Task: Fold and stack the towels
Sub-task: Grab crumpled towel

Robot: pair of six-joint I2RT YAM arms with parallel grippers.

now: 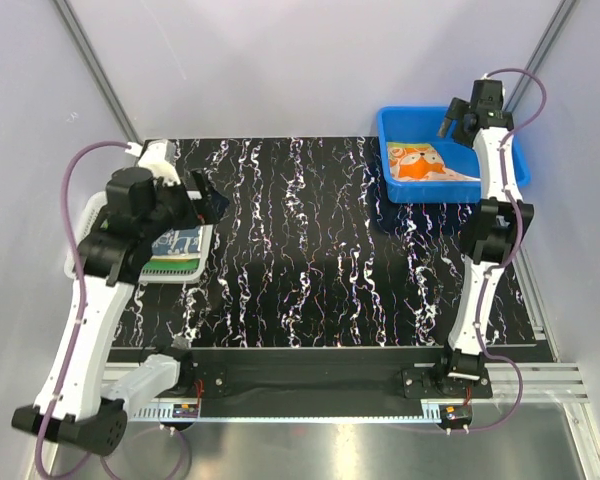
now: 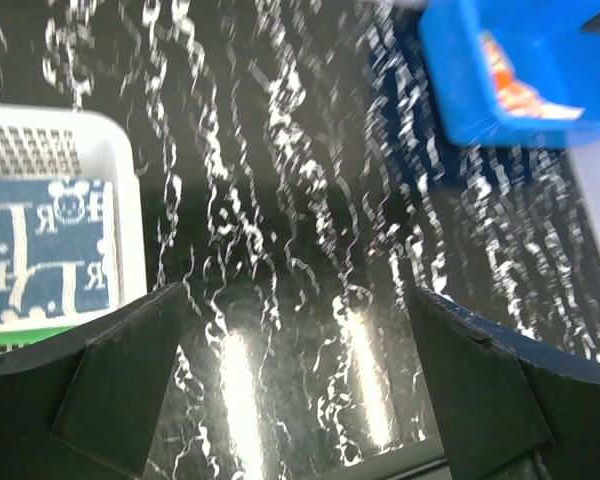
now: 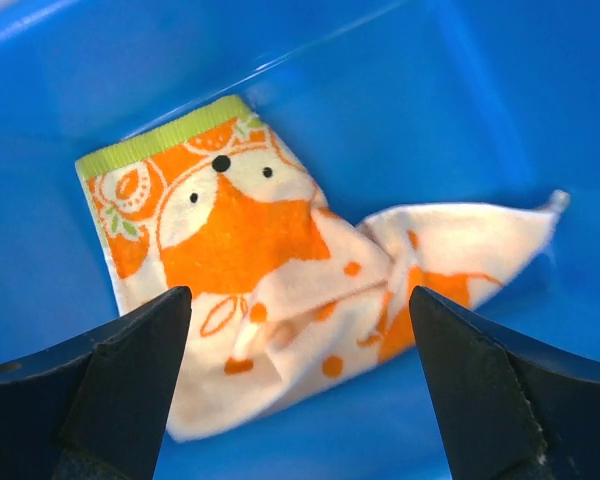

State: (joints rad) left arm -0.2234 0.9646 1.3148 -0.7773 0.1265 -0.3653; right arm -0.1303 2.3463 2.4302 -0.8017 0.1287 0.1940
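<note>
At the worktop's (image 1: 300, 250) left edge, the left gripper (image 1: 206, 199) hangs with its jaws spread wide and nothing between them, just beside a white basket (image 1: 77, 248). In the basket a navy-and-white towel (image 1: 176, 243) lies folded on top of a green towel (image 1: 168, 267), of which only an edge shows.

At the far right corner, the right gripper (image 3: 298, 310) hovers over a blue bin (image 3: 480, 100), jaws also wide and empty. Below them lies the fox-face towel (image 3: 240, 230), crumpled, one corner trailing toward the bin wall. Whether the fingertips touch the cloth cannot be told from the wrist view.

The step in hand looks like lifting this last towel out for folding on the open middle of the worktop. The risk lies in the rumpled cloth: a pinch on the raised ridge may catch a single layer, so the towel comes up twisted or slips free. A descent too near the wall could also knock the fingers against the bin or shove it along the worktop.
</note>
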